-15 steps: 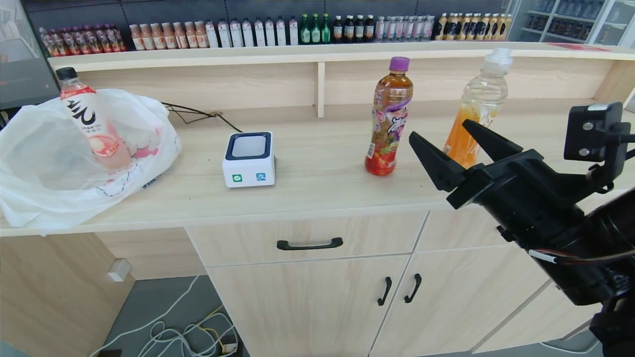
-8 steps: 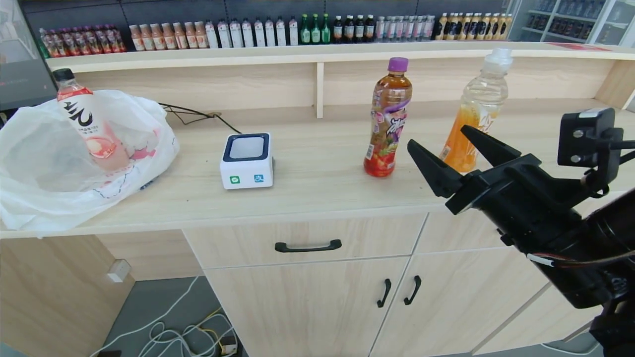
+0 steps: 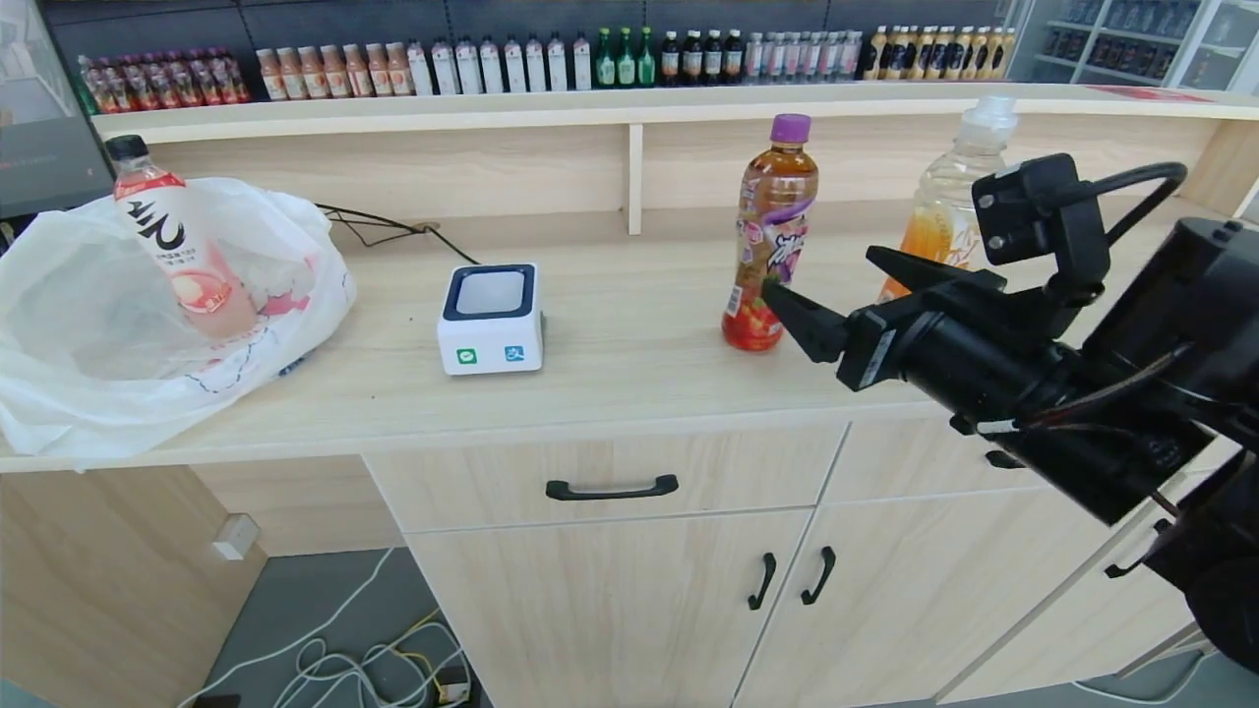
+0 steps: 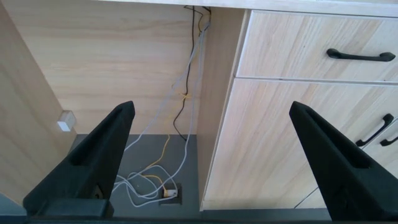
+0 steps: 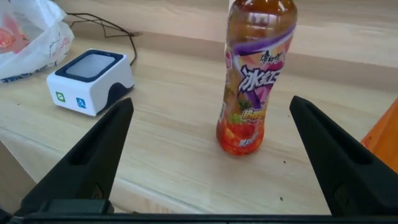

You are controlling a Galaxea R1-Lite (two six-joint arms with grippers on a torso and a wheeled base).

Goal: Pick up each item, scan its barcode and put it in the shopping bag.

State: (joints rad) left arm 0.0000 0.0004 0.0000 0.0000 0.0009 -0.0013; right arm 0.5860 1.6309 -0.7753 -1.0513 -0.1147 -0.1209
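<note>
A tea bottle (image 3: 770, 236) with a purple cap stands upright on the wooden counter (image 3: 610, 354); in the right wrist view the tea bottle (image 5: 255, 81) sits between my fingers' lines, still some way ahead. My right gripper (image 3: 846, 295) is open, level with the bottle's lower half and just right of it. Behind the gripper stands an orange drink bottle (image 3: 949, 192), partly hidden by the arm. The white scanner (image 3: 490, 317) sits mid-counter. The white shopping bag (image 3: 148, 315) at the left holds a pink bottle (image 3: 177, 241). My left gripper (image 4: 214, 162) hangs open below the counter, facing the cabinet fronts.
A raised shelf (image 3: 629, 108) runs along the counter's back with a row of bottles (image 3: 551, 61) behind it. A black cable (image 3: 393, 228) trails behind the scanner. Drawer and door handles (image 3: 612, 487) lie under the counter, loose cables (image 3: 354, 659) on the floor.
My right gripper has swung left and forward over the counter towards the purple-capped bottle, and its wrist has turned. The bottles, scanner and bag have not moved.
</note>
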